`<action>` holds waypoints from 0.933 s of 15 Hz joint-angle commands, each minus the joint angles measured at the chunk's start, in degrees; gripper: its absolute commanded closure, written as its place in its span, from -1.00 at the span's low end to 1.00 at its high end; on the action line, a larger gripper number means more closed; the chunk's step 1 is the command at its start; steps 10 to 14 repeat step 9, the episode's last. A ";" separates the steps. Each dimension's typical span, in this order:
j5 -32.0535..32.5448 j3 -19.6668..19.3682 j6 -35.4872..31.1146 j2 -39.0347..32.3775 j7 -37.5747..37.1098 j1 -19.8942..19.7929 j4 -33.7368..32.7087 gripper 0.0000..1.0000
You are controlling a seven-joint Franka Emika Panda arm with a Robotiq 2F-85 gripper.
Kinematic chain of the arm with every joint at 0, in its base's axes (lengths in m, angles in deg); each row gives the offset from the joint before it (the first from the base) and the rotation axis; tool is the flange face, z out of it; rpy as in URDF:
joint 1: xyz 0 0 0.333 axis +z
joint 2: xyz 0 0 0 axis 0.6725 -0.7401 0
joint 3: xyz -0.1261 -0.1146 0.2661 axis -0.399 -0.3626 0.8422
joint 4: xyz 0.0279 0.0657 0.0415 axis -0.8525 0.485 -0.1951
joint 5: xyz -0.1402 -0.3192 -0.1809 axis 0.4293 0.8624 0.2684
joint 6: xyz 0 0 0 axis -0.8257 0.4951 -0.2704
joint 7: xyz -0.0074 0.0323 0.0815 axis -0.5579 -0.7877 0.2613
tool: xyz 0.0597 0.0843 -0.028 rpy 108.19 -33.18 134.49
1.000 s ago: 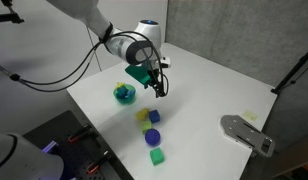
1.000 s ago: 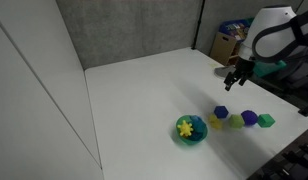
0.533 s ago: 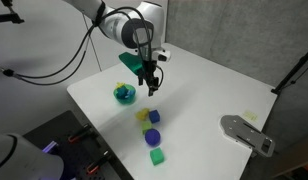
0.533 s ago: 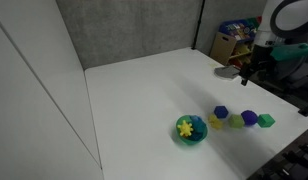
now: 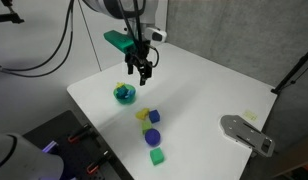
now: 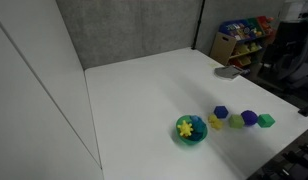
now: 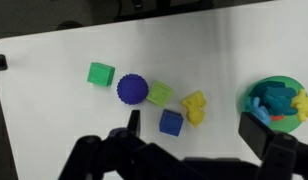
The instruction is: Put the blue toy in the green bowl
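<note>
White desk (image 5: 214, 90) surface against a grey wall.

1. End effector (image 5: 142, 70): I read it as hanging in the air above the desk, beside and above the green bowl (image 5: 124, 94). In the wrist view both fingers (image 7: 256, 134) stand wide apart with nothing held between them.
2. Blue toy (image 7: 268, 100): it lies inside the green bowl, next to a yellow piece (image 7: 304, 105).
3. Remaining items on the desk, clear of the bowl: a dark-blue cube (image 7: 171, 122) touching a yellow toy (image 7: 194, 106), a light green cube (image 7: 159, 93), a purple-blue ball (image 7: 131, 89) and a green cube (image 7: 101, 73).
4. A grey object (image 5: 246, 135) lies well apart from this group.
</note>
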 commanded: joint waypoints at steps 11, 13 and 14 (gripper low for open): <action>-0.16 0.68 0.18 10.84 5.56 -0.53 4.40 -1.00; -0.16 0.68 0.18 10.84 5.56 -0.53 4.40 -1.00; -0.16 0.68 0.18 10.84 5.56 -0.53 4.40 -1.00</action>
